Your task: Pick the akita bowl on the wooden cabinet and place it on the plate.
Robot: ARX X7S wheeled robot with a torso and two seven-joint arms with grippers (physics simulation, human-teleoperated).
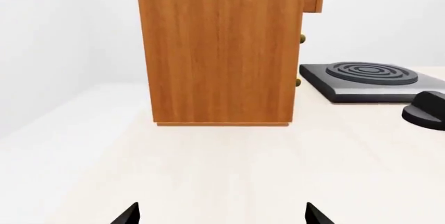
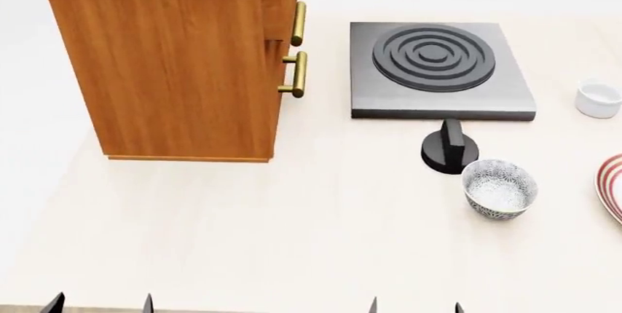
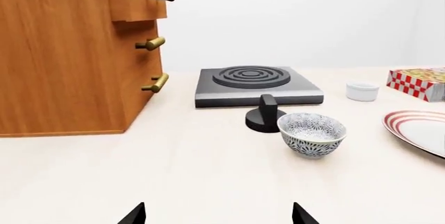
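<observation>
1. Wooden cabinet point(image 2: 170, 65): tall, orange-brown, with brass bar handles point(image 2: 298, 73); it stands at the left of the pale table point(image 2: 291, 240). Its top surface is barely in view.
2. Dark grey stove point(image 2: 438, 69) with ringed burner lies to the cabinet's right; a black knob point(image 2: 449, 149) stands just in front of it.
3. A speckled bowl point(image 2: 499, 188), white with a dense grey-blue floral pattern, sits upright on the table just beside the knob, between stove and plate point(image 2: 612, 185). No akita bowl shows on the cabinet.
4. Plate: white, red-ringed, at the right edge.
5. Small white cup point(image 2: 598, 98) and checkered box point(image 3: 417, 82) stand further back.
6. Left gripper point(image 1: 221, 216) and right gripper point(image 3: 218, 216): fingertips spread apart, holding nothing, low over bare table.
</observation>
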